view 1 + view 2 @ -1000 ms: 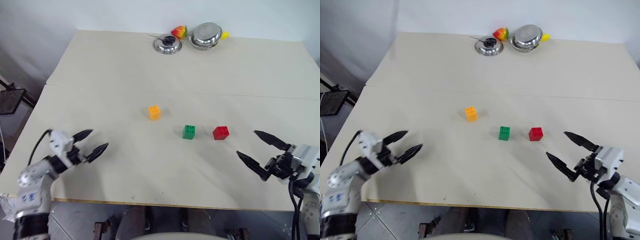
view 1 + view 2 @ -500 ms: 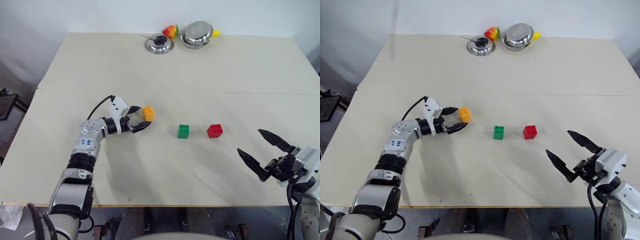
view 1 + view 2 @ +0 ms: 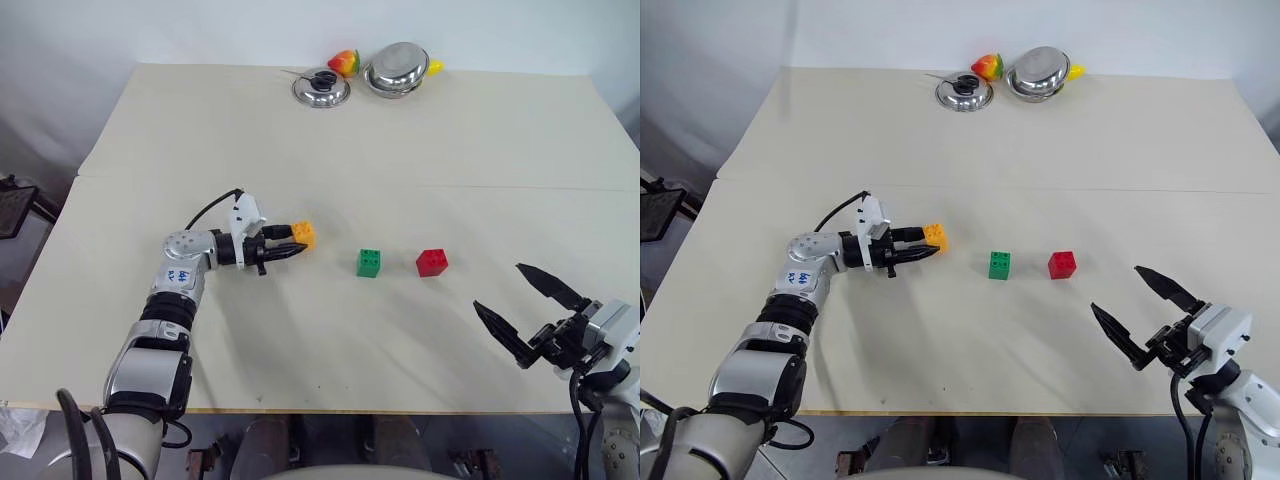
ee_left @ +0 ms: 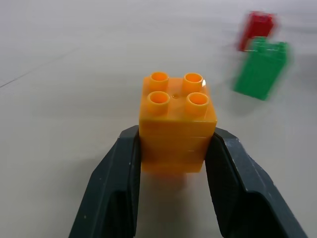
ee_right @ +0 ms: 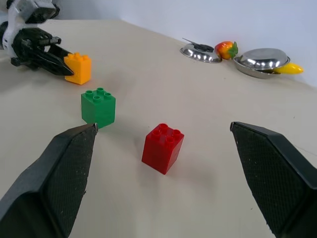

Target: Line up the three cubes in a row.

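While the left gripper [image 3: 290, 246] is clamped on the orange cube [image 3: 304, 235], green cube [image 3: 369, 262] and red cube [image 3: 432, 262] sit to its right, slightly nearer the robot; right gripper [image 3: 528, 312] hangs wide open, holding nothing.

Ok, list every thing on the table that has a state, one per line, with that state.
Orange cube: upright on the table, clamped in the left pincer.
Green cube: upright, free.
Red cube: upright, free.
Right pincer: open, holding nothing.
Steel bowl: upside down.
Steel lid: lying flat, knob up.
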`<state>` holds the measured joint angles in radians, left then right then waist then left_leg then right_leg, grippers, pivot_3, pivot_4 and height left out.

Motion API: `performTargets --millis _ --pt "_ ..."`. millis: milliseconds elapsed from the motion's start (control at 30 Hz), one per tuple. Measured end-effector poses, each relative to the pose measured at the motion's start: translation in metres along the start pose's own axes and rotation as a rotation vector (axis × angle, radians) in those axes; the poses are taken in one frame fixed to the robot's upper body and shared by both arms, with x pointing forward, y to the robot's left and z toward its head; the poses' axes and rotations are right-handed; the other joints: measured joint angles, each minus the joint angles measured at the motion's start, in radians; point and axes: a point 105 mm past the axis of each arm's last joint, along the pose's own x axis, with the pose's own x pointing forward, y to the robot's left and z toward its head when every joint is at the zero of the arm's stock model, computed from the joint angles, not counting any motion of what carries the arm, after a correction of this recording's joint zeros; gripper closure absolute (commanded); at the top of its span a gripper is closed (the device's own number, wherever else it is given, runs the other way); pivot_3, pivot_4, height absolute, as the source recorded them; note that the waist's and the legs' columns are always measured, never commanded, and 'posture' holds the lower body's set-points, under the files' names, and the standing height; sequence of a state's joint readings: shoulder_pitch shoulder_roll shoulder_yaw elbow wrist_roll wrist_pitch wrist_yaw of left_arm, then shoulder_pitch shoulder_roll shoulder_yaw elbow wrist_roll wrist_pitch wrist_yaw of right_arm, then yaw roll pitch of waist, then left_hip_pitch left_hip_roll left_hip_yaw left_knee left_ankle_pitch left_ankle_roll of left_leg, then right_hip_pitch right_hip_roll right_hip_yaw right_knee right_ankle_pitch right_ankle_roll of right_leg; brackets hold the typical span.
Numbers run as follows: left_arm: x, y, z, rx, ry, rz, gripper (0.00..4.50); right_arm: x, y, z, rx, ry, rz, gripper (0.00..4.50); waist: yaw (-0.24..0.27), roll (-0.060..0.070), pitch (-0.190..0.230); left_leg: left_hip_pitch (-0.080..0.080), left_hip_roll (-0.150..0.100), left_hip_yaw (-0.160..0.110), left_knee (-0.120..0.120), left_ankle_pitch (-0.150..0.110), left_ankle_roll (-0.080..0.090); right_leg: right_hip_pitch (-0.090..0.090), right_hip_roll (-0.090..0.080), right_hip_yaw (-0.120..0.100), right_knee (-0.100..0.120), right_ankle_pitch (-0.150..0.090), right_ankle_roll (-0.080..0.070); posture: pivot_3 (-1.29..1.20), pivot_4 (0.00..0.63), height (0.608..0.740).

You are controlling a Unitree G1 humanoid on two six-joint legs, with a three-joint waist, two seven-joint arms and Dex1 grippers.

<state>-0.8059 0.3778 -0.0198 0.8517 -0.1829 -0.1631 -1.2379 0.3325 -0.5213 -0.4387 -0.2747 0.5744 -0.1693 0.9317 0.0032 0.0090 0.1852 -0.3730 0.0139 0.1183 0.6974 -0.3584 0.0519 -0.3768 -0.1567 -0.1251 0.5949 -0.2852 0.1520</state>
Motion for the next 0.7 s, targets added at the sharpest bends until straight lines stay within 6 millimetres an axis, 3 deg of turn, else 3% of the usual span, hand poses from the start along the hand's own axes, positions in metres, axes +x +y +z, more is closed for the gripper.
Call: performTargets --millis 233,700 --pt "0.005 -0.016 -0.005 0.091 0.107 -0.258 3.03 -0.010 0.005 0.001 0.007 0.040 0.013 0.00 -0.002 0.000 0.000 0.000 -0.001 0.000 0.000 0.000 0.000 0.000 0.001 0.000 -0.001 0.000 0.000 0.00 0.150 0.740" --pt "0.025 -0.012 -0.004 0.116 0.136 -0.257 3.03 -0.019 0.011 0.002 0.010 0.070 0.012 0.00 0.020 -0.001 0.000 -0.001 0.000 0.000 0.001 -0.001 0.002 0.000 -0.001 0.000 0.000 0.000 0.000 0.00 0.150 0.740"
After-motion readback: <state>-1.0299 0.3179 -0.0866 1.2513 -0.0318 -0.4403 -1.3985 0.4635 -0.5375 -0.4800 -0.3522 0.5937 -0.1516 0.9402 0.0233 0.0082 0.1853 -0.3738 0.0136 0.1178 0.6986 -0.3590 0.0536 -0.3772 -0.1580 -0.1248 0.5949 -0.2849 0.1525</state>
